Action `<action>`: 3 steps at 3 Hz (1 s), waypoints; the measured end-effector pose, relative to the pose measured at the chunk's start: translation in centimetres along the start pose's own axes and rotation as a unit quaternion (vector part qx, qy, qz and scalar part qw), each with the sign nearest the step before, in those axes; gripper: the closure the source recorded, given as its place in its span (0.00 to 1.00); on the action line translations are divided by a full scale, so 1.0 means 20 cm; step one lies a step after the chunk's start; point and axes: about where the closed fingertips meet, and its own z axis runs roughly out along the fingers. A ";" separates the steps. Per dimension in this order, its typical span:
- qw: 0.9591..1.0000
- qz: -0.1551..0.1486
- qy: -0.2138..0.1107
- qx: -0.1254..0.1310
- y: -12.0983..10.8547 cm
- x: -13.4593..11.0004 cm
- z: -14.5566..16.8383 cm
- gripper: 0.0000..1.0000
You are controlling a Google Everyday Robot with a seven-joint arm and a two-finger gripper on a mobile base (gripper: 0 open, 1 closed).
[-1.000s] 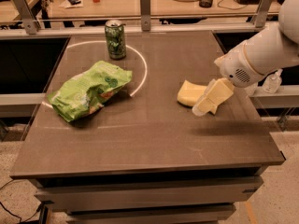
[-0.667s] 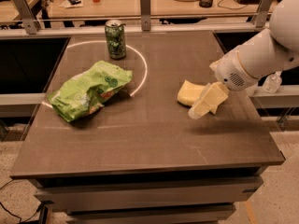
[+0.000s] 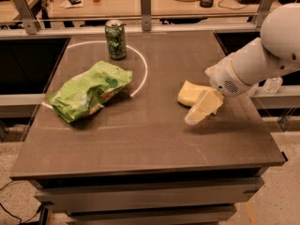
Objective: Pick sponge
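The sponge (image 3: 189, 93) is a pale yellow block lying flat on the right part of the dark table (image 3: 140, 135). My gripper (image 3: 199, 112) comes in from the right on the white arm (image 3: 253, 67). It hangs low over the table just in front of and to the right of the sponge, and overlaps the sponge's near right corner in this view. I cannot tell whether it touches the sponge.
A crumpled green chip bag (image 3: 89, 90) lies on the left of the table. A green soda can (image 3: 116, 40) stands at the back, inside a white circle marked on the top. Behind the table runs a rail, with a desk of clutter beyond.
My gripper has shifted slightly to the left and down, closer to the sponge's near edge. The sponge, bag and can have not moved.
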 end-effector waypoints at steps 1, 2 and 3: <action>1.000 -0.007 -0.003 -0.004 0.01 -0.01 0.03 0.16; 1.000 -0.011 -0.008 -0.009 0.02 -0.01 0.04 0.40; 1.000 -0.014 -0.013 -0.013 0.03 -0.02 0.05 0.63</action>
